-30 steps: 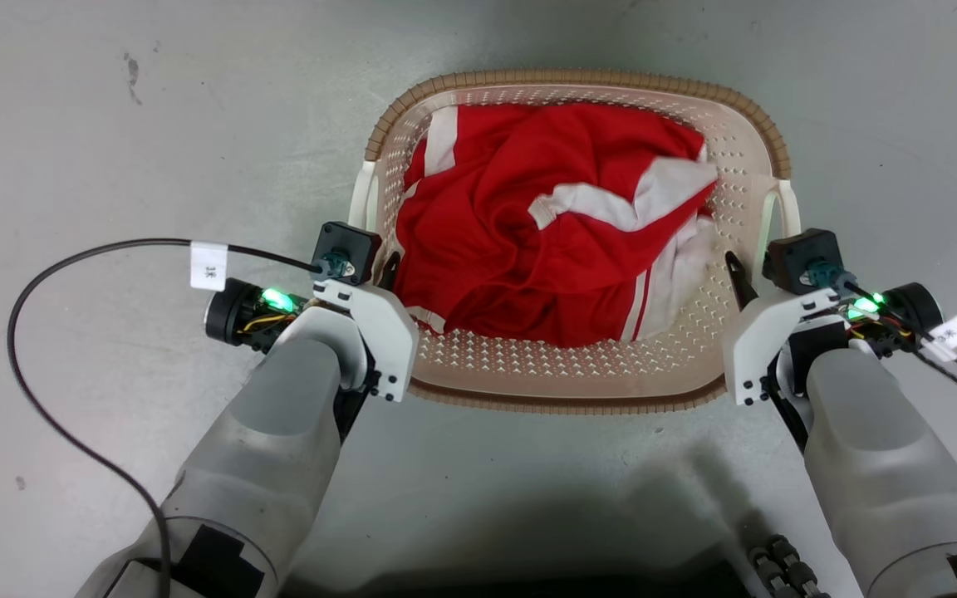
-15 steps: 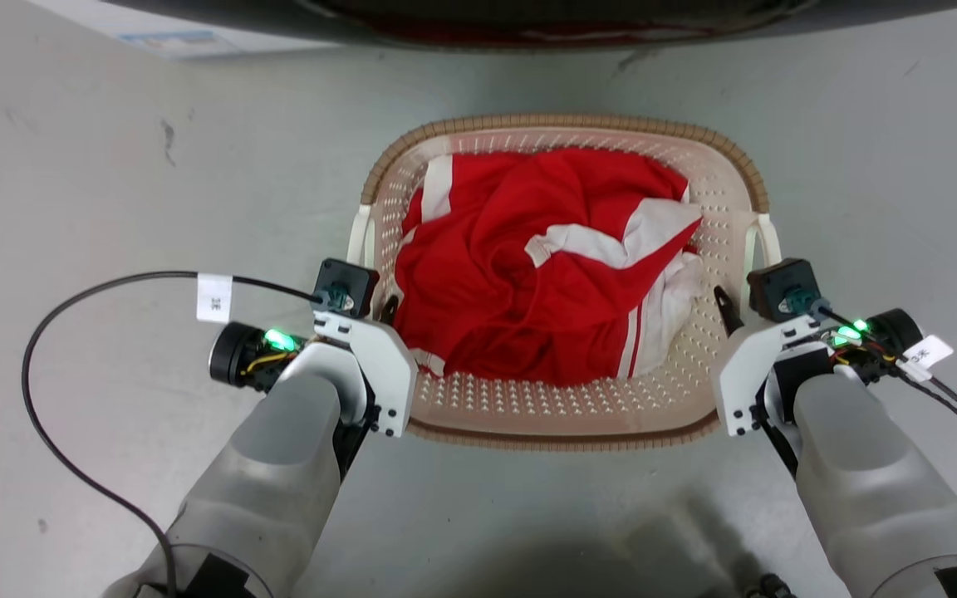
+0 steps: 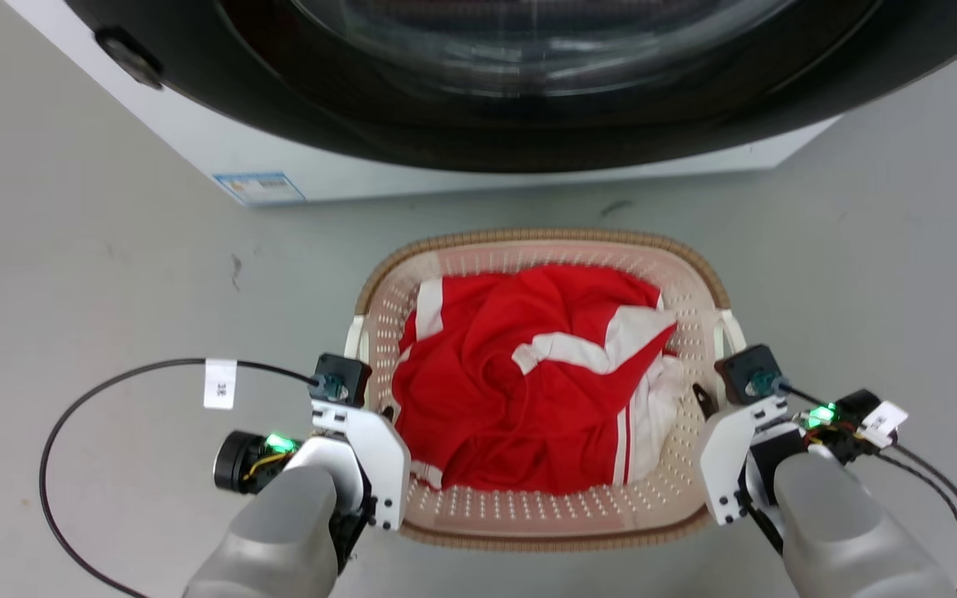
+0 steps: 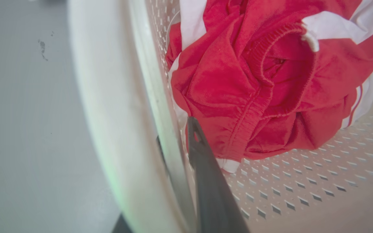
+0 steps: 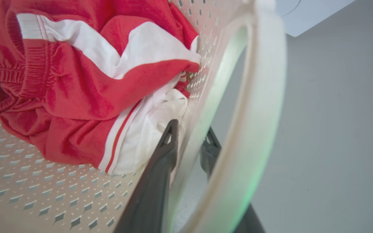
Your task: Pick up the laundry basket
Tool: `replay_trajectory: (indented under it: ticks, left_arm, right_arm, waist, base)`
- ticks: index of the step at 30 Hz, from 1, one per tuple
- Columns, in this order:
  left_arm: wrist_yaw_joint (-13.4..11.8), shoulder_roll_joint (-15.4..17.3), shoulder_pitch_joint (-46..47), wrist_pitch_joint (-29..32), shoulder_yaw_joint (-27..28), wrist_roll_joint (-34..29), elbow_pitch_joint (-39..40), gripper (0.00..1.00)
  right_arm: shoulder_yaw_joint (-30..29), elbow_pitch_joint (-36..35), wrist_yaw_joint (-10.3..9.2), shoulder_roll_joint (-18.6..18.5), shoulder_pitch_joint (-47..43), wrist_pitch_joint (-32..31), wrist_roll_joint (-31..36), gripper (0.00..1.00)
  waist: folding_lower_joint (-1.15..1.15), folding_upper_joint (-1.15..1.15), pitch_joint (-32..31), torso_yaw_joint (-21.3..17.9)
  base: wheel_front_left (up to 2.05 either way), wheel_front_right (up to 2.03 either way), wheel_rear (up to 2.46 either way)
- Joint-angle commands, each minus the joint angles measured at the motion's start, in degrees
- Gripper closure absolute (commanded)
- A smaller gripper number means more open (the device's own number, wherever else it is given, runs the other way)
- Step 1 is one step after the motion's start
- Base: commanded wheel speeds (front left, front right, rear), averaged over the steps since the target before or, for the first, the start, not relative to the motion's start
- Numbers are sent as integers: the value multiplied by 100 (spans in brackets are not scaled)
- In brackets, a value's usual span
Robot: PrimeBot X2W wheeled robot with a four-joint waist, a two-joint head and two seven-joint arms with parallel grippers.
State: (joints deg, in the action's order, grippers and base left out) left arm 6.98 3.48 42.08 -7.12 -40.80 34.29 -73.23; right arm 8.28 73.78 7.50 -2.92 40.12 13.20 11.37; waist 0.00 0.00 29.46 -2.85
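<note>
Floor (image 3: 71,282) — washing machine (image 3: 412,178) beyond laundry basket (image 3: 542,236)

Cream perforated laundry basket (image 3: 528,508) with brown rim (image 3: 541,237) holds red, white-striped clothing (image 3: 512,399).

Grey scuffed floor (image 3: 71,291), white washing machine (image 3: 478,100) standing on it, far side

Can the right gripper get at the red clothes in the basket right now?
Probably not. The right gripper looks clamped on the laundry basket, straddling its side wall, so it would have to let go first, though the red clothes lie beside its inner finger.
</note>
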Motion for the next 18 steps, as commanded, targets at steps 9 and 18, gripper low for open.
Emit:
replay_trajectory:
  ticks: [9,18]
  left_arm:
    - [81,2,-532,408,-243,362,50,100]
    - [80,90,-925,1048,-489,835,224,100]
  right_arm:
    - [738,-9,-1,7,-442,-239,-503,100]
    - [1698,-11,-1,11,-761,-832,-1394,100]
  waist:
    - [0,0,-1259,210]
    - [0,0,-2083,325]
  base:
    - [0,0,0]
    - [0,0,0]
